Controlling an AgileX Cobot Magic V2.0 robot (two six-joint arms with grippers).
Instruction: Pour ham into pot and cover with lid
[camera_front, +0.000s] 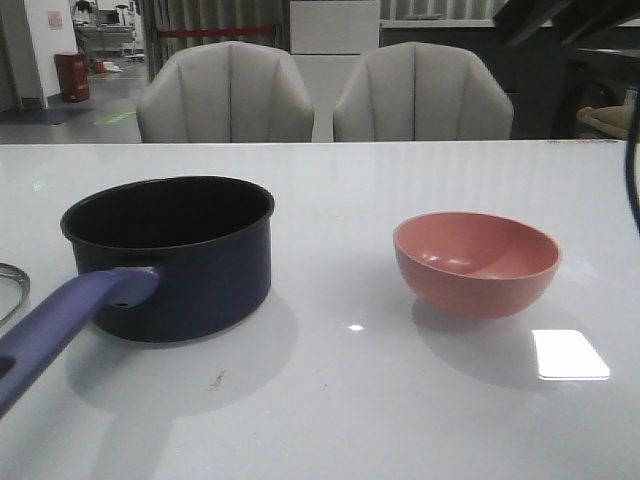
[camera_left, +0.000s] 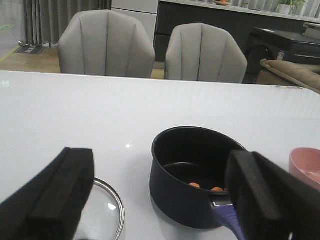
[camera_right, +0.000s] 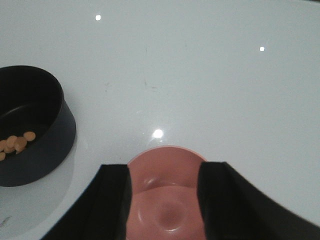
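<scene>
The dark navy pot (camera_front: 170, 255) stands left on the white table, its purple-blue handle (camera_front: 60, 320) pointing toward the near left. Small orange ham pieces lie on its floor in the right wrist view (camera_right: 17, 143) and the left wrist view (camera_left: 216, 189). Only the metal rim of the glass lid (camera_front: 8, 285) shows at the left edge; it lies flat beside the pot (camera_left: 102, 210). My left gripper (camera_left: 160, 160) is open and empty, above the lid and pot handle. My right gripper (camera_right: 165, 170) is open above the empty pink bowl (camera_right: 167, 200). Only the right gripper shows in the front view.
The pink bowl (camera_front: 476, 262) stands upright right of centre, apart from the pot. Two grey chairs (camera_front: 225, 95) stand behind the table's far edge. A bright reflection (camera_front: 570, 355) lies on the table near the bowl.
</scene>
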